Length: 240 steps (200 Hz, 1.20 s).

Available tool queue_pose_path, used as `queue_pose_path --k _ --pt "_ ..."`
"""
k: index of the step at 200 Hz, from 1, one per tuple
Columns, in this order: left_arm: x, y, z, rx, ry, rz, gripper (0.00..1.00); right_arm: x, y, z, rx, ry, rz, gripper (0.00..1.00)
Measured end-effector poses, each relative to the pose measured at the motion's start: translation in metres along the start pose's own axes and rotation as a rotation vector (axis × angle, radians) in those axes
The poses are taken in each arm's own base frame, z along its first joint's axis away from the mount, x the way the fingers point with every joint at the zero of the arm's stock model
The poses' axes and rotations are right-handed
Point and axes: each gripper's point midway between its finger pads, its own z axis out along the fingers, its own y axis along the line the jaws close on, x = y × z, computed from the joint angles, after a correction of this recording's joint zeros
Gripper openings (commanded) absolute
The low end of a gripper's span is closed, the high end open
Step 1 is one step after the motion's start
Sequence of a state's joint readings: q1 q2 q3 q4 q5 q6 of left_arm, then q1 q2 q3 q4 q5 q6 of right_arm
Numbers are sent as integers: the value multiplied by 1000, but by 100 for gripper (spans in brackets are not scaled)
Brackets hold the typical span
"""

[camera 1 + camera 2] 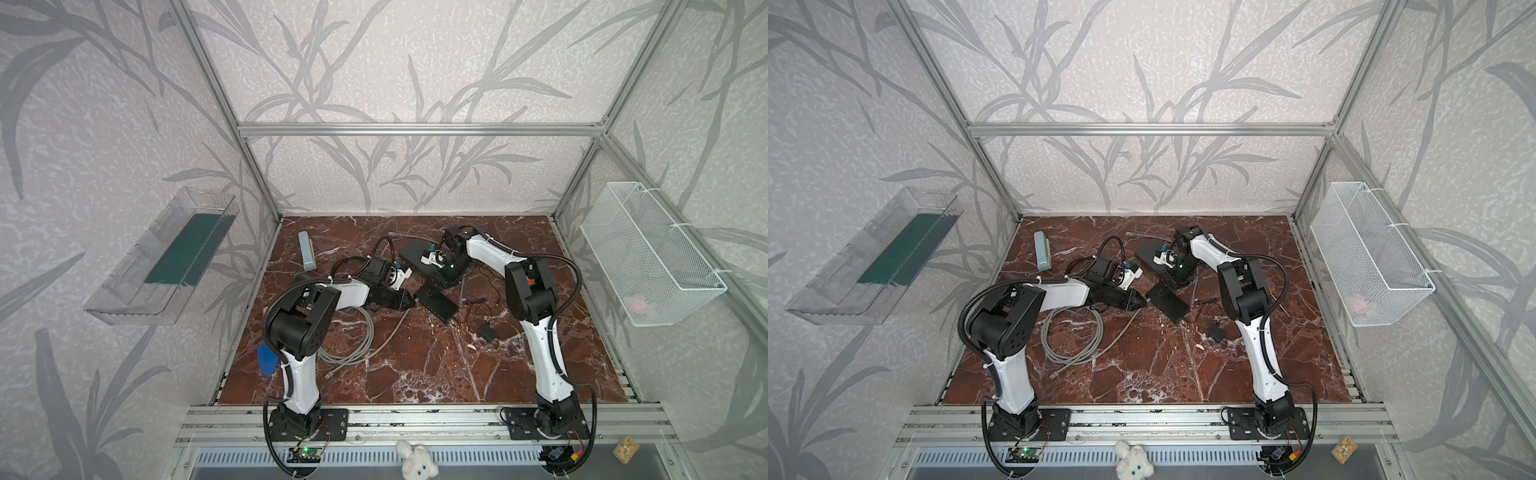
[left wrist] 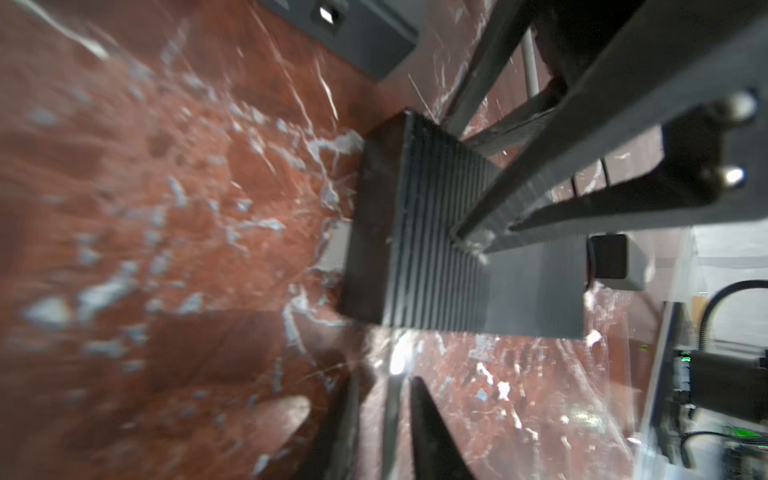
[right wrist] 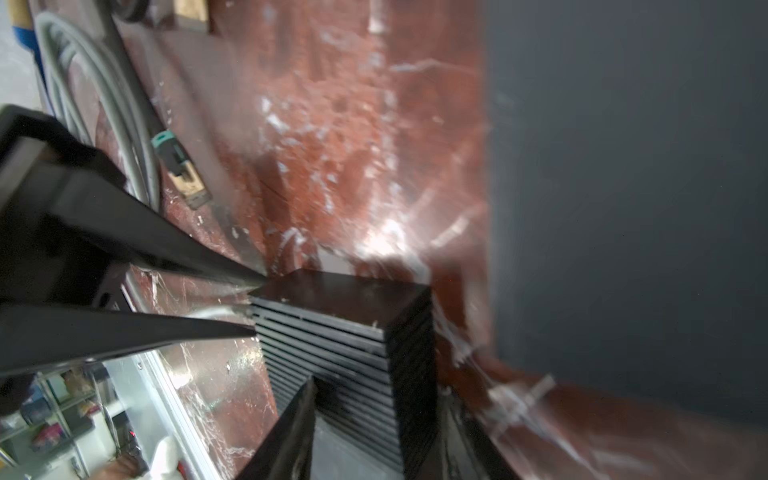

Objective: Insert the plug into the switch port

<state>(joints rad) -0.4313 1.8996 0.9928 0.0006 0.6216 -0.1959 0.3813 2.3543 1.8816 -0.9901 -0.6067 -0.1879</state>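
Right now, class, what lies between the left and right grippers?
A ribbed black box, resting on the marble table between the left gripper and the right gripper; the left wrist view shows it.

Cable coil (image 1: 372, 332) left of switch (image 1: 436, 302)

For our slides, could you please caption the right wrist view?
Left gripper poised at a corner of the ribbed black switch on the marble table, grey cable coiled beyond.
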Motion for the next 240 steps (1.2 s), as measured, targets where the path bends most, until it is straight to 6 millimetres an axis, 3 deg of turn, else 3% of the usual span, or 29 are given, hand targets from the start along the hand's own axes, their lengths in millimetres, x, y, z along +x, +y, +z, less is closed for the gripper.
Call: queue_pose_path --k 41,85,115,184,240 --pt "6 6 -16 -69 -6 6 43 -1 -23 -16 42 -36 84 48" --pt "14 -2 -28 -206 -21 83 45 -1 -24 -18 36 -49 108 48" --pt "8 -16 -21 -297 -64 179 46 0 -24 -17 29 -57 118 48" --pt "-5 5 1 -418 -66 230 42 1 -20 -15 6 -82 133 47" --pt "-11 -7 9 -413 -74 268 41 3 -16 -13 -5 -74 145 46"
